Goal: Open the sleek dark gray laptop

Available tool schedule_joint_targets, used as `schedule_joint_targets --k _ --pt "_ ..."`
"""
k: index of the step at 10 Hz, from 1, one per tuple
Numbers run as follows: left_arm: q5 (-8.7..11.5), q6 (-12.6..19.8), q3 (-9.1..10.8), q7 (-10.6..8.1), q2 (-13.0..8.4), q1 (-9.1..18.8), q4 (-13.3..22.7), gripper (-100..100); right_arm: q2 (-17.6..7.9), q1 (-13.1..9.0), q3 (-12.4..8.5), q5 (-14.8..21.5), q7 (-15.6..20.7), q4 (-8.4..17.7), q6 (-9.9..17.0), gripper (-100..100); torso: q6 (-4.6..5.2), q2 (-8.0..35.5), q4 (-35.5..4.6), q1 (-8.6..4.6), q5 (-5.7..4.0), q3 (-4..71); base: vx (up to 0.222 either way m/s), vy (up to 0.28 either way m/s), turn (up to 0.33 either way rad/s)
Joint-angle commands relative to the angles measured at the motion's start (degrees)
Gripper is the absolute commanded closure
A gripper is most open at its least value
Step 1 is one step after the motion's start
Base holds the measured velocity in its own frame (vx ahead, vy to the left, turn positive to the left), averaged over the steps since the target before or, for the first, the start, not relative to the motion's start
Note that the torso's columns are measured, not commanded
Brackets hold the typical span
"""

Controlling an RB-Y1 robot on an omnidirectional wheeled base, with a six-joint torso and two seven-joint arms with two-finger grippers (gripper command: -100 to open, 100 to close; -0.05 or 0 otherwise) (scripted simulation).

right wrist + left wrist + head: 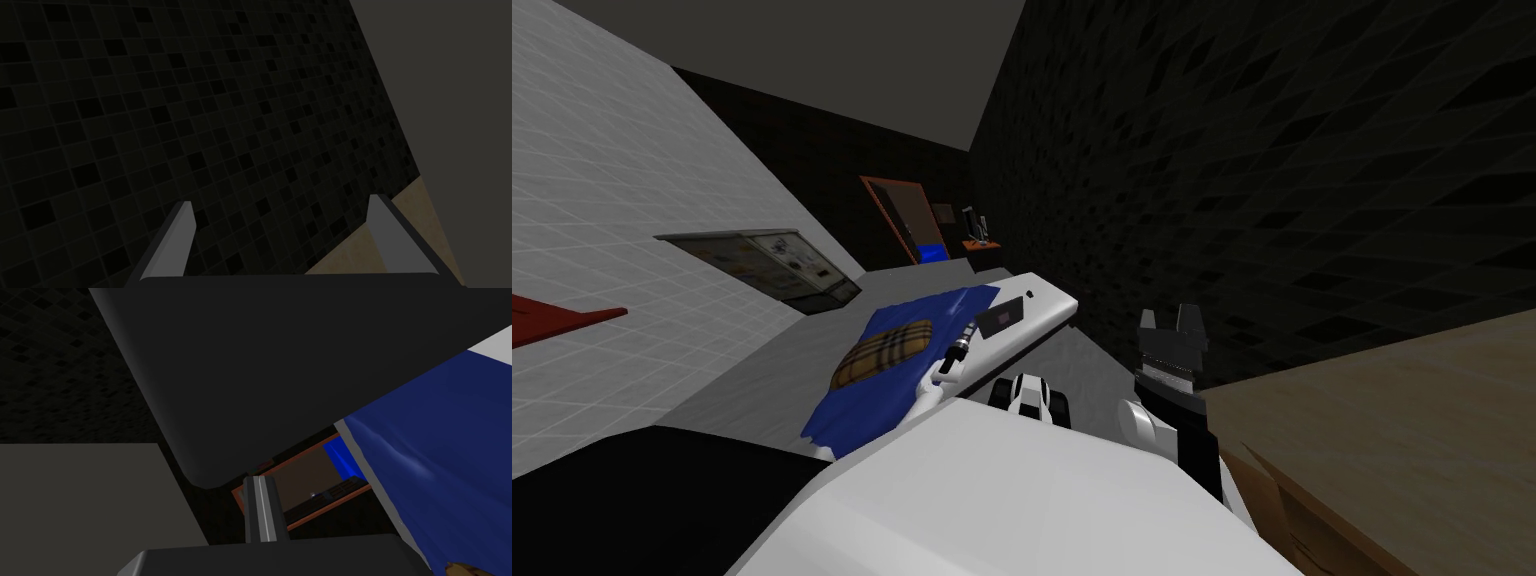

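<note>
The right gripper [1169, 320] is a dark box with two light grey blades, on a white, dark-jointed forearm [1142, 422]

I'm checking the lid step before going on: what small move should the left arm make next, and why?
Probably nudge the left gripper up against the laptop, lifting its lid a little. Its shut fingers end right at the dark gray panel's rounded corner, beside the blue blanket. The right gripper is open, off by the tiled wall.
</note>
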State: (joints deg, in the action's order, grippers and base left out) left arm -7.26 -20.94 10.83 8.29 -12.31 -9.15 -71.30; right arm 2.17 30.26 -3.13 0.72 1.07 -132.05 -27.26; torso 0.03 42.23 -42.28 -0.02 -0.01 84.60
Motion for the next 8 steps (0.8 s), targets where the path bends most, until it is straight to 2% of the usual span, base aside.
schedule_joint_targets --k 1,3,4,5,6,7,8 --pt "0.71 4.32 -0.92 -2.73 -1.54 2.25 -0.29 100 0.0 0.0 0.0 0.0 0.0 0.0 0.0 0 0.02 -0.05 0.04 0.06 0.06 0.0 -0.033 0.045 -0.088" --pt "0.71 6.61 -0.92 -2.73 -1.54 2.25 -0.29 100 0.0 0.0 0.0 0.0 0.0 0.0 0.0 0 -0.03 -0.02 0.02 0.05 0.03 0.01 -0.022 0.031 -0.016" --pt "1.19 8.9 -1.55 -4.48 -2.59 3.7 -0.49 100 0.0 0.01 0.0 0.0 0.0 0.0 0.0 0 -0.04 0.0 0.01 -0.04 0.0 0.0 -0.033 0.036 -0.062" --pt "1.19 10.23 -1.55 -4.48 -2.59 3.7 -0.49 100 0.0 0.0 0.0 0.0 0.0 0.0 0.0 0 0.0 0.07 -0.01 0.01 0.01 -0.04 -0.032 0.038 -0.045" --pt "1.67 11.93 -2.19 -6.23 -3.63 5.14 -0.7 100 0.0 0.0 0.0 0.0 0.0 0.0 0.0 0 -0.02 0.07 -0.02 0.03 0.02 -0.05 -0.041 0.036 -0.068" --pt "1.67 13.64 -2.19 -6.23 -3.63 5.14 -0.7 100 0.0 0.0 0.0 0.0 0.0 0.0 0.0 0 0.02 0.07 -0.03 0.02 0.01 -0.04 -0.035 0.035 -0.047" --pt "2.15 15.39 -2.82 -7.98 -4.68 6.59 -0.9 100 0.0 0.0 0.0 0.0 0.0 0.0 0.0 0 -0.03 0.05 -0.01 0.0 0.01 -0.03 -0.033 0.048 -0.071"
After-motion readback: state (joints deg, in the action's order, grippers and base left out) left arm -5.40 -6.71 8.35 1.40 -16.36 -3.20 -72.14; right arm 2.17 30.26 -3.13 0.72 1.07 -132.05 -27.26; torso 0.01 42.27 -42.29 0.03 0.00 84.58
